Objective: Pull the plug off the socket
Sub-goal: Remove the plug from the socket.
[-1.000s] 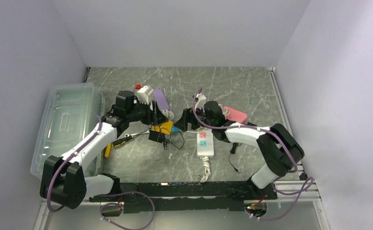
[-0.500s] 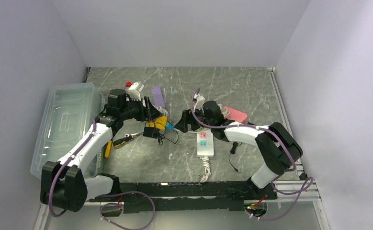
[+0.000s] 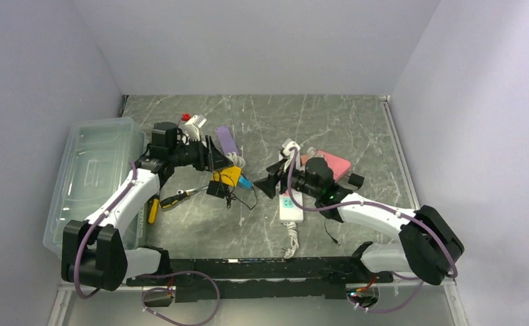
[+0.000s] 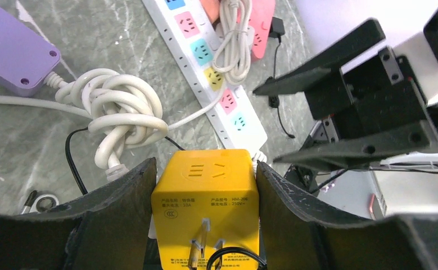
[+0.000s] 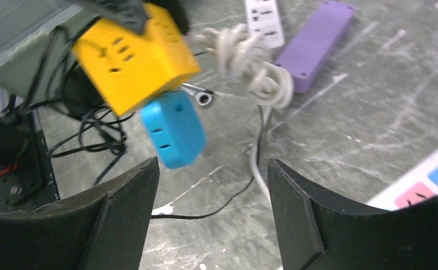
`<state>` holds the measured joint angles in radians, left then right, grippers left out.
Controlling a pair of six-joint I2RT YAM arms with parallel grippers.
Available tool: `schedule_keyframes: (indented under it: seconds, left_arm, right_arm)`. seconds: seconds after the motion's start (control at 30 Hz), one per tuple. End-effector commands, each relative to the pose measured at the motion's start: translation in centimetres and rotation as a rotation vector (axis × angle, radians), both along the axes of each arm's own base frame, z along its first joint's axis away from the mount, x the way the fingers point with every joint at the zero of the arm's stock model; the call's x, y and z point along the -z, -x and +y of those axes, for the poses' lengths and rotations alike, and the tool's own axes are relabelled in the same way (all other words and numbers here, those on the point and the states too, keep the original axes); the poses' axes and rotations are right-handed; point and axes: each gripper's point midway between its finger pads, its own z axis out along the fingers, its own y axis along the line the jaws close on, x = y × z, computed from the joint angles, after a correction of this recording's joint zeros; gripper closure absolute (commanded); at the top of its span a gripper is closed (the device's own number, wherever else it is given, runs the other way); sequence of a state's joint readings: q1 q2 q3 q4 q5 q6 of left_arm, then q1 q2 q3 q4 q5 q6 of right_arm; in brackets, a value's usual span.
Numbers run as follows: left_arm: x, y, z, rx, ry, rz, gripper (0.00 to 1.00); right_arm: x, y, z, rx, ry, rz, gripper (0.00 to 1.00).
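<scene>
The left gripper [image 4: 205,169] clamps the yellow socket cube [image 4: 205,197] above the bench's [image 3: 356,129] left half, the blue plug [image 5: 172,129] jutting from its side, while the right gripper [image 5: 213,163] faces it, jaws apart and not yet on, so next, I'd say, it closes on that plug and pulls straight off.

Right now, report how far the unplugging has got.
Done: the left claw grips the yellow cube-shaped plastic socket. In hand: the right claw, open, faces the blue rounded plastic plug without touching it. To do: closing on that plug and pulling it out; it sits against the socket.
</scene>
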<state>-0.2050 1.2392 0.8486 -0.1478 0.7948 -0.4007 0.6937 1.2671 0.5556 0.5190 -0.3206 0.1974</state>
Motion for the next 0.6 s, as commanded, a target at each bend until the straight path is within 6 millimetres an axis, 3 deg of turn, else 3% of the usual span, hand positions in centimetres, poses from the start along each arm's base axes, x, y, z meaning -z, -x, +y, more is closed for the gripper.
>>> schedule_keyframes:
  seconds: [0.0, 0.17, 0.4, 0.57]
  left_arm:
    - [-5.1, -0.1, -1.5, 0.116, 0.108, -0.12, 1.0]
    - [-4.9, 0.1, -1.7, 0.135, 0.123, -0.102, 1.0]
    - [-4.7, 0.2, -2.0, 0.161, 0.142, -0.074, 1.0]
    - [-4.1, 0.1, -2.2, 0.171, 0.154, -0.039, 1.0]
  right_arm:
    - [-2.0, 1.4, 2.0, -0.061, 0.044, -0.197, 0.28]
    - [-1.3, 2.3, 3.8, -0.082, 0.078, -0.207, 0.31]
    - [0.6, 1.3, 4.7, -0.062, 0.146, -0.159, 0.44]
    - [0.3, 1.7, 5.0, -0.075, 0.126, -0.158, 0.47]
